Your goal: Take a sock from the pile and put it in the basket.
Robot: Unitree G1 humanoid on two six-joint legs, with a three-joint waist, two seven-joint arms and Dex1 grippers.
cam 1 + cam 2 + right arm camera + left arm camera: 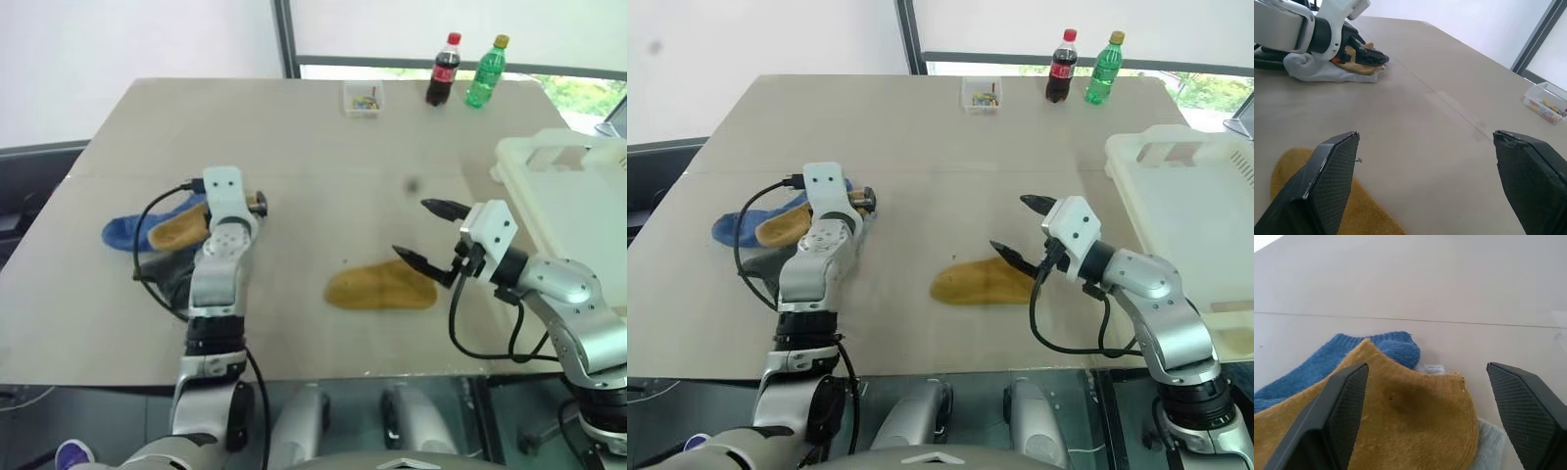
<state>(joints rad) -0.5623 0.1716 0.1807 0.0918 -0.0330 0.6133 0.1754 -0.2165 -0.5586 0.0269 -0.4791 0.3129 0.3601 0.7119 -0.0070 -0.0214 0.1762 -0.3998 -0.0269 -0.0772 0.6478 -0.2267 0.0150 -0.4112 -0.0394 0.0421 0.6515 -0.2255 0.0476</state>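
Note:
The pile (147,240) lies at the table's left: a blue sock (1317,367), a mustard-yellow sock (1410,416), a dark one (167,276) and a pale grey one (1327,72). My left gripper (1427,367) is open right above the pile's mustard sock, a finger on either side of it. A separate mustard sock (382,289) lies flat in the table's middle. Just to its right my right gripper (413,228) hovers open with nothing between its fingers. The cream-white basket (549,147) stands at the table's right edge, beyond the right arm.
A cola bottle (443,70) and a green bottle (486,72) stand at the far edge, with a small clear box (362,99) to their left. A seam line crosses the tabletop (323,147). A black cable (147,235) loops beside the left arm.

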